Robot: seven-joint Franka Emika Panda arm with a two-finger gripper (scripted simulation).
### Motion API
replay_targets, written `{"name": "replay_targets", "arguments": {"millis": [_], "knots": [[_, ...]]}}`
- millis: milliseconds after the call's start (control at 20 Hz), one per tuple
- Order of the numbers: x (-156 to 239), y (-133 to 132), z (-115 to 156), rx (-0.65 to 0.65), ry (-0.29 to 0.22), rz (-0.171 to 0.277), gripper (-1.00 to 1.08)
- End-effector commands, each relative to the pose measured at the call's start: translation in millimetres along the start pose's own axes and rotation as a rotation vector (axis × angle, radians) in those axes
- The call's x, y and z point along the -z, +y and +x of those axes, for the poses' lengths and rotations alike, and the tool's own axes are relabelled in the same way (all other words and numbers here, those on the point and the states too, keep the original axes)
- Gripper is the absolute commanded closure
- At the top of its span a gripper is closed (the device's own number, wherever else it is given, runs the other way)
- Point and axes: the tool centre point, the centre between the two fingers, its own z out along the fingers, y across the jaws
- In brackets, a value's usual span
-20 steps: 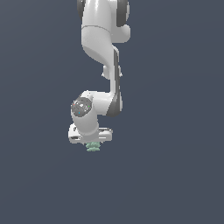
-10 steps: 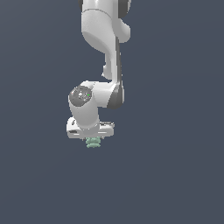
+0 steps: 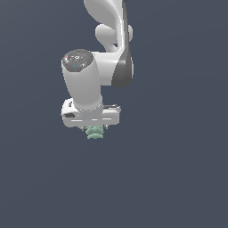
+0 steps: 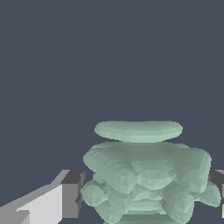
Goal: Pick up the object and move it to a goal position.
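The white arm (image 3: 95, 75) hangs down from above against a plain dark grey-blue backdrop, its wrist pointing straight down. At its lower end sits the tool (image 3: 95, 130), and the pale mint-green object (image 3: 95, 132) pokes out just beneath the tool's broad white body, narrower than that body and roughly under its middle.

From the wrist view the object (image 4: 146, 175) fills the space between the two dark pads (image 4: 72, 194), one pressed against each side of it. So the tool (image 4: 146, 197) is pinching the object, the pads touching its lumpy lower tiers. It sits in stacked, ridged layers: a thin flat disc farthest from the camera, a wide bulging tier beneath that, then smaller knobbly lumps nearest the pads.

Nothing touches the object besides the pads; in both views only the flat dark background surrounds it, with no surface visible beneath it, so it appears held in the air.
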Motion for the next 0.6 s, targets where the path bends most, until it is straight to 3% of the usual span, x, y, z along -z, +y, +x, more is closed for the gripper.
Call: {"name": "replay_targets", "arguments": {"millis": [0, 550], "knots": [[30.9, -4.0, -1.7, 0.0, 0.0, 0.0, 1.08], [158.3, -19.7, -4.6, 0.0, 0.0, 0.0, 1.08]]}}
